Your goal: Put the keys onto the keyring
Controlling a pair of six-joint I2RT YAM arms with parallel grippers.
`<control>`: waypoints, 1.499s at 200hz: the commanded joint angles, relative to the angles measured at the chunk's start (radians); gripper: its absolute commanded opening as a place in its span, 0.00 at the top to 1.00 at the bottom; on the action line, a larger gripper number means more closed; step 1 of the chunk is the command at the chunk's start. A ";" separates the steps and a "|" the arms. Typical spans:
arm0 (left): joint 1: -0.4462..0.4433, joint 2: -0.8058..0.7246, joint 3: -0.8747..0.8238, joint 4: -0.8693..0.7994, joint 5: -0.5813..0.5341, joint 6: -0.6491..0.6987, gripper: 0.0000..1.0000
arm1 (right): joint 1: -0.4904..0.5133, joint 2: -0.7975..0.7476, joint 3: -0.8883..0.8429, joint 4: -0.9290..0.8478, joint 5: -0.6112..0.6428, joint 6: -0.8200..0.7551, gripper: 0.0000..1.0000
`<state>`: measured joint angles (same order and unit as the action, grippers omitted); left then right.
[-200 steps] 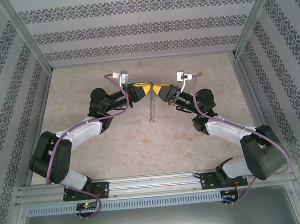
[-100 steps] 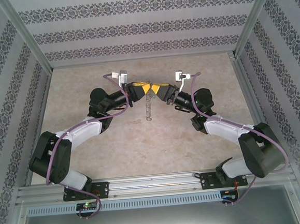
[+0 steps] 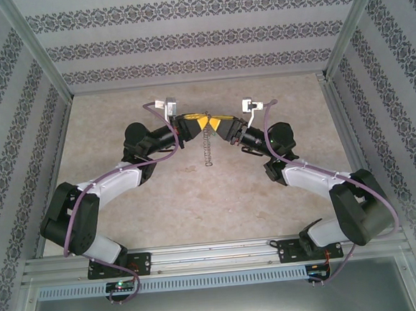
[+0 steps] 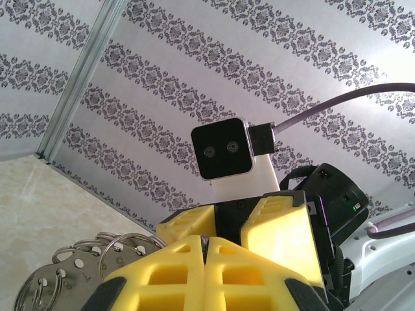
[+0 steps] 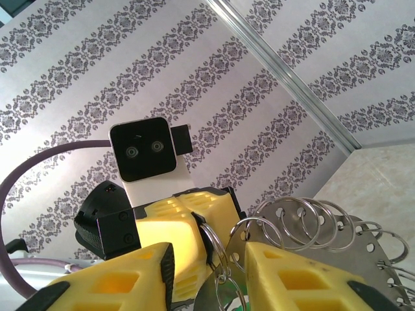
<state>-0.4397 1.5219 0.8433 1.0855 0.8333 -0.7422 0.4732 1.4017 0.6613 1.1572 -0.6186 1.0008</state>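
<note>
Both grippers meet above the middle of the table. My left gripper is shut on one wire loop of the keyring, whose rings dangle below it. In the left wrist view the left gripper pinches thin metal, and the keyring's holed plate and rings lie at lower left. My right gripper faces it. Its jaws stand apart, with a keyring loop passing through the gap untouched on the left side. The holed plate with several rings spreads to the right. The keys are hidden.
Patterned walls close off the back and both sides of the beige table. An aluminium rail runs along the near edge by the arm bases. Each wrist camera looks straight at the other.
Both grippers have stayed almost still. The hanging rings have risen a little and swung side to side. The left grip is unchanged.
</note>
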 commanded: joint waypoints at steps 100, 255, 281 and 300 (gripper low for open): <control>-0.010 -0.005 0.004 0.080 0.015 -0.010 1.00 | 0.004 0.036 0.058 0.076 -0.034 0.021 0.91; 0.059 -0.123 0.162 -0.533 0.066 0.268 0.69 | -0.143 0.042 0.169 -0.266 -0.341 -0.188 1.00; 0.074 -0.100 0.230 -0.654 0.121 0.311 0.67 | -0.159 0.054 0.231 -0.369 -0.436 -0.258 1.00; 0.086 -0.076 0.273 -0.707 0.166 0.320 0.66 | -0.167 0.076 0.278 -0.435 -0.504 -0.297 1.00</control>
<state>-0.3752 1.4216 1.0515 0.5098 0.9138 -0.4835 0.3202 1.4536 0.8654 0.8066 -0.9867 0.8017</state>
